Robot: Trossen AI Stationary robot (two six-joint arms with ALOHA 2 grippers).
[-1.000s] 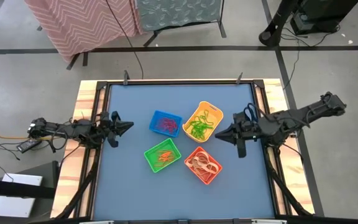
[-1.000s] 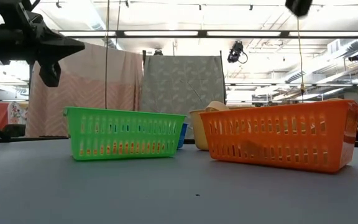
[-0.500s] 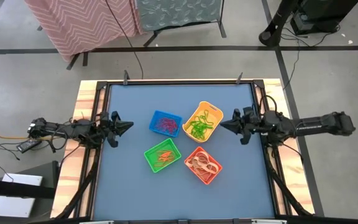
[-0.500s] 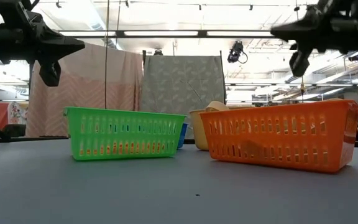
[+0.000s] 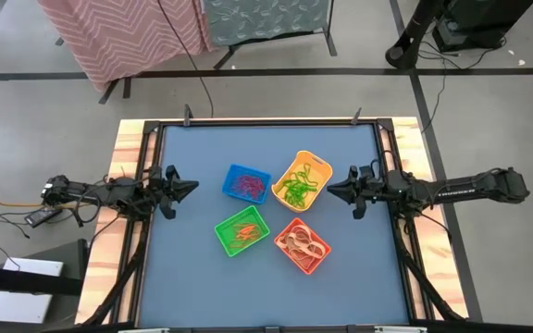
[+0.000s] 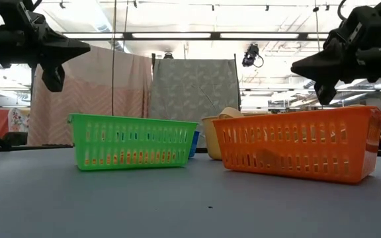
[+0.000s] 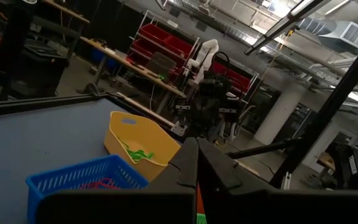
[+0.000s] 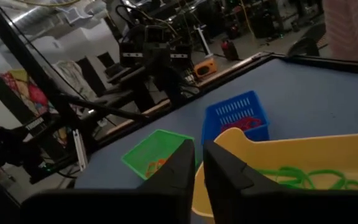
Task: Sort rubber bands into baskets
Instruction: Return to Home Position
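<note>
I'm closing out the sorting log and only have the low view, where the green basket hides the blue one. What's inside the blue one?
Observer: From above, the blue basket holds red and pink rubber bands.
Operator: And the yellow one behind the orange?
Observer: The yellow basket holds green bands.
Operator: Where are the arms?
Observer: The left gripper hangs left of the blue basket. The right gripper hangs beside the yellow basket's right side.
</note>
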